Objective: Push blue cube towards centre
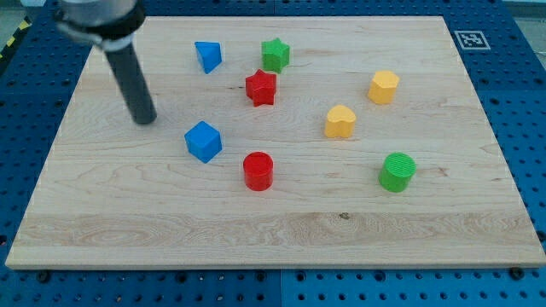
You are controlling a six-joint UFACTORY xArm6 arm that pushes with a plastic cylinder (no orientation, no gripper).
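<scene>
Left of the wooden board's (281, 222) centre, the blue plastic cube (203, 141) sits beside 1 red cylinder (258, 170). My tip (145, 118), a bare rod without jaws, stands apart up-left; ideally approach from the cube's left, pushing rightward above the cylinder.

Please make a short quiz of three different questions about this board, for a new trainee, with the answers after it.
1. True or false: my tip touches the blue cube.
2. Which block lies nearest the blue cube? A) green cylinder B) red cylinder C) green star
3. Fill in: the red star lies just below the ____ star.

Key:
1. False; my tip stands apart, to the cube's upper left in the view.
2. B
3. green
</scene>
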